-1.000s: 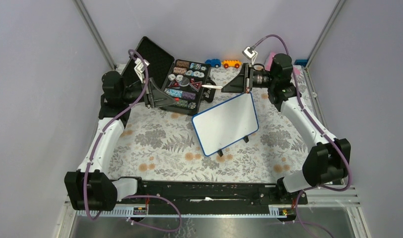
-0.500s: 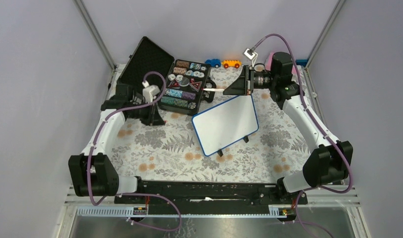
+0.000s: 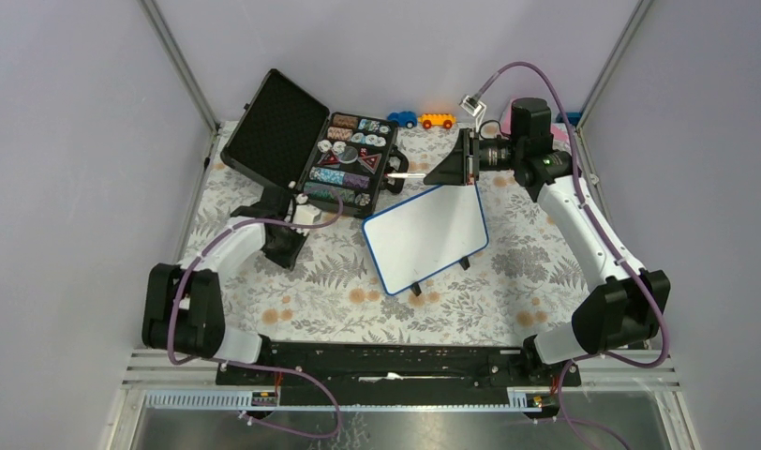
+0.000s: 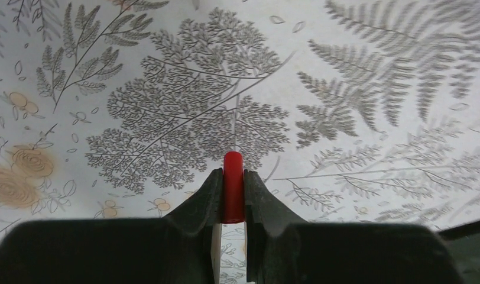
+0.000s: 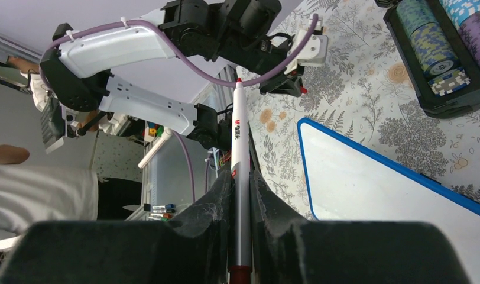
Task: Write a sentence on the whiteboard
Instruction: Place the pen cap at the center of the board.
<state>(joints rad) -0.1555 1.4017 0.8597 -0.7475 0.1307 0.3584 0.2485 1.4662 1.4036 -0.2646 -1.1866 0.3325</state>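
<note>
The whiteboard (image 3: 424,234) lies on the floral cloth right of centre, with a blue frame and two black feet. Its face is blank; no red sentence shows on it. My right gripper (image 3: 435,174) hovers just beyond the board's far edge, shut on a white uncapped marker (image 3: 398,174) whose red tip points left. In the right wrist view the marker (image 5: 239,130) stands between my right gripper's (image 5: 240,177) fingers, and the board's corner (image 5: 373,183) lies to the right. My left gripper (image 4: 233,177) is shut on the red marker cap (image 4: 233,186), low over the cloth left of the board (image 3: 285,246).
An open black case (image 3: 344,159) of poker chips stands at the back, its lid (image 3: 274,127) raised to the left. A blue toy car (image 3: 402,119) and an orange one (image 3: 437,120) sit at the far edge. A pink object (image 3: 510,108) lies behind the right arm.
My left arm has swung back from beside the case toward the near left and lowered over the cloth. My right gripper with the marker has barely shifted.
</note>
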